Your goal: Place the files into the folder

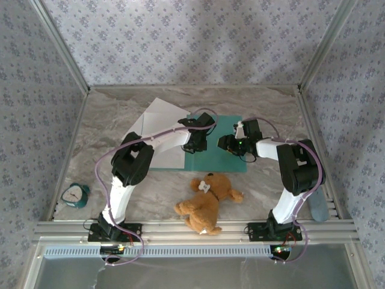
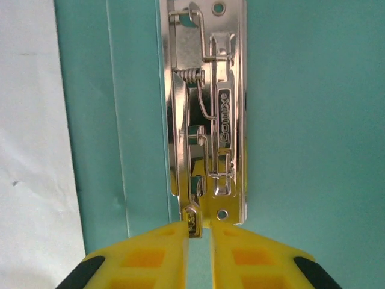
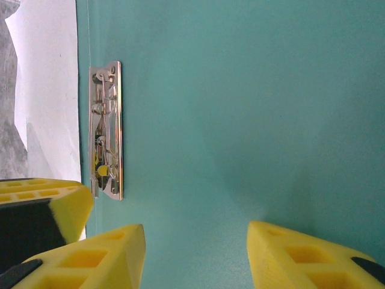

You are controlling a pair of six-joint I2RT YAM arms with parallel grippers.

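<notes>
The folder (image 1: 227,158) lies open and flat at the middle of the table (image 1: 102,129). Its spread runs left to right and its spine runs from near to far. The files (image 1: 157,123) cover its left half and spill onto the table. One sheet lies square with the folder, the other is tilted with a corner pointing to the far left. The metal clip (image 2: 207,114) lies lengthwise along the spine. The left gripper (image 2: 198,241) sits at the clip's near end, its fingers drawn almost together on the lever tip. The right gripper (image 3: 195,253) hovers over the bare right half, fingers wide apart. A teddy bear (image 1: 207,201) lies near the folder's front edge, and an alarm clock (image 1: 75,194) stands at the near left.
</notes>
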